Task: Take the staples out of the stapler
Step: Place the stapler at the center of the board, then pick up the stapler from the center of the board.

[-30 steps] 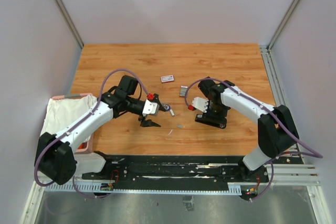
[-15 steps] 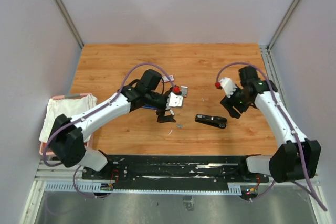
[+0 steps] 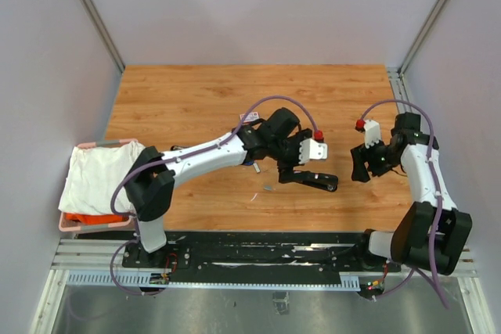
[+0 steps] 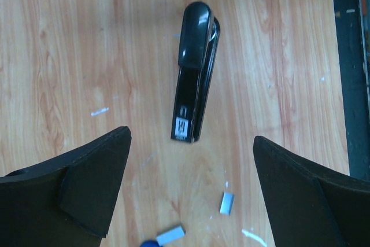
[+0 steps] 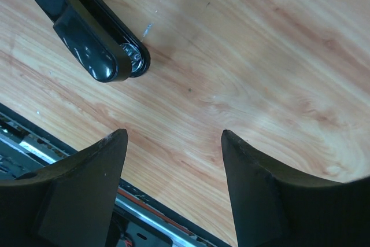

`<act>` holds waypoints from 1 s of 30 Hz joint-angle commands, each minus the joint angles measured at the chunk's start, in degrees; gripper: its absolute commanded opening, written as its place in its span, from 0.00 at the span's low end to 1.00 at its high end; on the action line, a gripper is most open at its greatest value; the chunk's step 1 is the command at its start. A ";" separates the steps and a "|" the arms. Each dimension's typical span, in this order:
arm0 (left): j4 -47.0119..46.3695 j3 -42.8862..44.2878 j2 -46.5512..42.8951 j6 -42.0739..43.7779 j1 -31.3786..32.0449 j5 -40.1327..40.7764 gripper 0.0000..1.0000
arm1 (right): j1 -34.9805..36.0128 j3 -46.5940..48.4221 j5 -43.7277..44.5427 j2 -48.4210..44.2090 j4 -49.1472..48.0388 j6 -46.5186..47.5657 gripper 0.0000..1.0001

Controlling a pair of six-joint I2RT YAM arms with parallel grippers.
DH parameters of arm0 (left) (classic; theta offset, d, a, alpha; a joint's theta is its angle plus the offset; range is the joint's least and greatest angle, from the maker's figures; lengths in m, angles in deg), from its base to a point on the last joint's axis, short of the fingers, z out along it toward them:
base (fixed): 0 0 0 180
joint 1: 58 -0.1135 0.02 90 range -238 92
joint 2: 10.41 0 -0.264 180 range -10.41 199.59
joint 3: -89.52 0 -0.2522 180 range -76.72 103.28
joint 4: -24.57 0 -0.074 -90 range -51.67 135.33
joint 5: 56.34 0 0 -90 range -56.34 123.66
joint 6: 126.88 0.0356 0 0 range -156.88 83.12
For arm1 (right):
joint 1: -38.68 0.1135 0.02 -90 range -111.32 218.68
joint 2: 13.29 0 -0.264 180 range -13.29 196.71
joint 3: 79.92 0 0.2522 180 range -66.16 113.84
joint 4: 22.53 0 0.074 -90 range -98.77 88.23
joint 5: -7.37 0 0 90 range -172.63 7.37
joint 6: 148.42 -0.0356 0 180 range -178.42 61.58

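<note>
The black stapler (image 3: 310, 181) lies closed on the wooden table; the left wrist view shows its whole length (image 4: 193, 73), and its rounded end shows in the right wrist view (image 5: 87, 33). Two short silvery bars of staples (image 4: 227, 203) (image 4: 170, 235) lie loose on the wood near its labelled end. One small grey bar (image 3: 268, 188) shows from above. My left gripper (image 3: 291, 163) (image 4: 191, 137) hovers over the stapler's left end, open and holding nothing. My right gripper (image 3: 362, 163) (image 5: 173, 134) hangs to the right of the stapler, apart from it, open and holding nothing.
A small red-and-white flat box (image 3: 249, 117) lies behind the left arm. A white cloth (image 3: 98, 174) fills a pink bin at the table's left edge. Black rails (image 3: 274, 248) run along the near edge. Grey walls enclose the table.
My left arm has swung right across the table to the stapler and opened wide. My right arm has let go of the stapler, pulled away to the right and opened further.
</note>
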 commanded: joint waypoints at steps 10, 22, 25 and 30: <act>2.89 16.91 17.50 -5.14 8.24 8.77 0.95 | -7.48 -1.72 -8.81 7.39 -1.07 -2.87 0.41; 7.56 28.26 28.85 -4.49 8.58 8.08 0.69 | -7.62 -2.88 -7.21 5.83 -3.81 -4.13 0.38; 7.58 29.28 29.69 -4.58 8.63 8.27 0.52 | -7.63 -3.21 -7.11 4.34 -4.13 -4.16 0.38; 8.38 32.07 31.14 -5.46 8.65 8.22 0.36 | -7.63 -3.39 -7.42 3.43 -4.70 -3.94 0.38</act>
